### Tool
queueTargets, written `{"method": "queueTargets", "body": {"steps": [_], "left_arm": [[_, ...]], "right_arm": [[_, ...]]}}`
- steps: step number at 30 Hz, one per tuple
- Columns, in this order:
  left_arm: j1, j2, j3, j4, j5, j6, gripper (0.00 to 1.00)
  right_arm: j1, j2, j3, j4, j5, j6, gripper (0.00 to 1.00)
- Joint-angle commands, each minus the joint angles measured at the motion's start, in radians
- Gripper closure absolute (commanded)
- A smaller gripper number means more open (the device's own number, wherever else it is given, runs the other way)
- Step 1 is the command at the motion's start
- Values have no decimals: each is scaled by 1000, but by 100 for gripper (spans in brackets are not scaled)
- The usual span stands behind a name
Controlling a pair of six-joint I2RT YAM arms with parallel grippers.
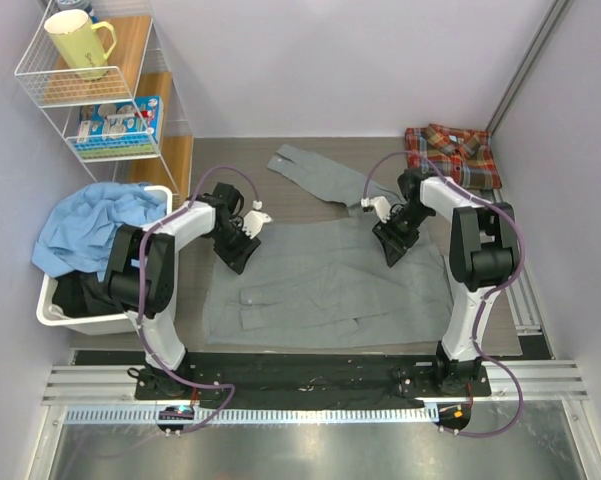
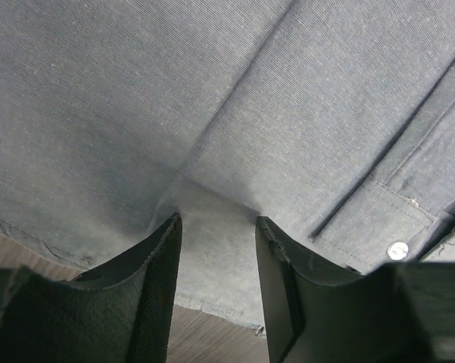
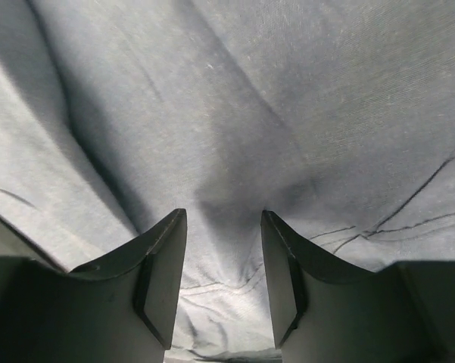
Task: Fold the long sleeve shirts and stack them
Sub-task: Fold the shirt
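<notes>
Grey shirt [image 1: 320, 285] lies spread at desk [image 1: 230, 155] centre; plaid shirt [image 1: 450, 150] sits at 1 o'clock. Left gripper [image 1: 238, 262] and right gripper [image 1: 392, 256]: jaws apart, tips on grey cloth. Left wrist view alone shows 1 pale button [image 2: 397, 250].

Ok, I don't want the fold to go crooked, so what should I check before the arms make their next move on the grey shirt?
1. Left end effector open, grey shirt under the gap: ok.
2. Right end effector open over the same shirt: ok.
3. Shirt body lying mostly flat: ok.
4. Far sleeve folded in: not ok, it trails toward the back.
5. Plaid shirt out of the way, far right corner: ok.
6. Either one pressing on the cloth: cannot tell.
</notes>
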Motion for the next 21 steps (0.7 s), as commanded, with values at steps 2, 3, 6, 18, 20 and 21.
{"method": "queueTargets", "body": {"steps": [2, 3, 6, 18, 20, 21], "left_arm": [[6, -54, 74, -36, 36, 14, 53], [6, -51, 97, -35, 45, 5, 52], [26, -32, 174, 7, 87, -27, 49], [114, 118, 349, 68, 168, -67, 44], [120, 130, 369, 65, 164, -63, 44], [121, 138, 373, 62, 160, -60, 44]], "right_arm": [[-39, -4, 196, -42, -101, 79, 50], [-58, 14, 268, -39, -113, 93, 50], [-90, 74, 386, 2, -118, 151, 50], [-104, 294, 606, 186, -49, 166, 36], [-102, 326, 631, 191, -26, 161, 36], [-104, 334, 635, 191, -18, 155, 36]]}}
